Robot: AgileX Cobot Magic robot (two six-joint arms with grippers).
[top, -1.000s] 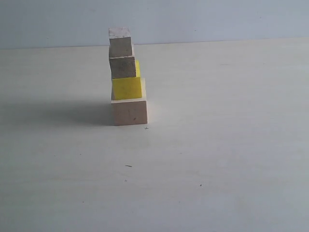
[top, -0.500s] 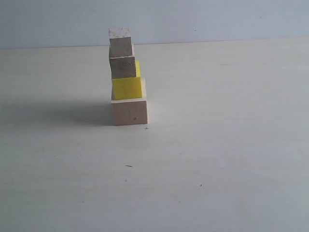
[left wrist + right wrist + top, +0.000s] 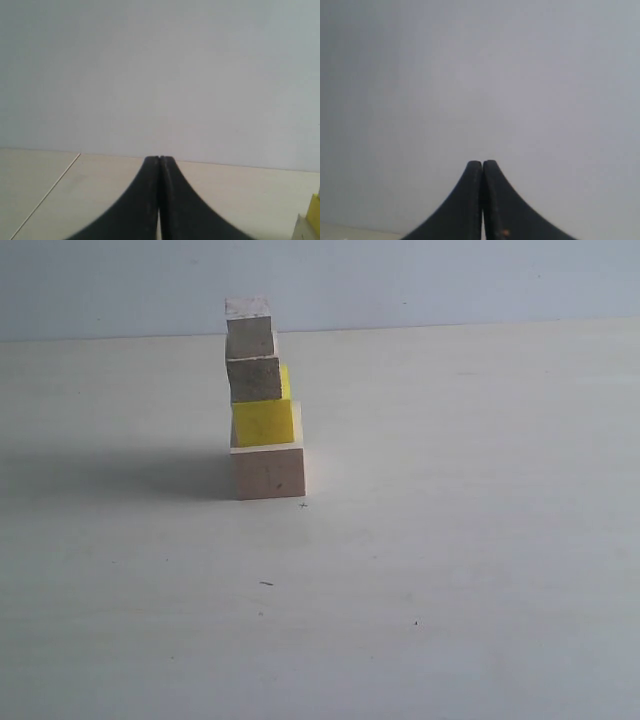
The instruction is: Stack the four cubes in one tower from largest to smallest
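A tower stands on the table in the exterior view: a large pale wood cube (image 3: 268, 471) at the bottom, a yellow cube (image 3: 264, 423) on it, a smaller wood cube (image 3: 254, 379) above, and the smallest cube (image 3: 249, 330) on top. The column leans slightly left as it rises. Neither arm shows in the exterior view. My left gripper (image 3: 159, 159) is shut with nothing between its black fingers; a sliver of the yellow cube (image 3: 315, 210) shows at the edge of the left wrist view. My right gripper (image 3: 482, 163) is shut and empty, facing a blank wall.
The pale table (image 3: 450, 540) spreads round the tower, with a grey wall (image 3: 450, 280) behind it. The tower casts a shadow (image 3: 120, 472) to its left. A thin seam line (image 3: 45, 197) runs across the table in the left wrist view.
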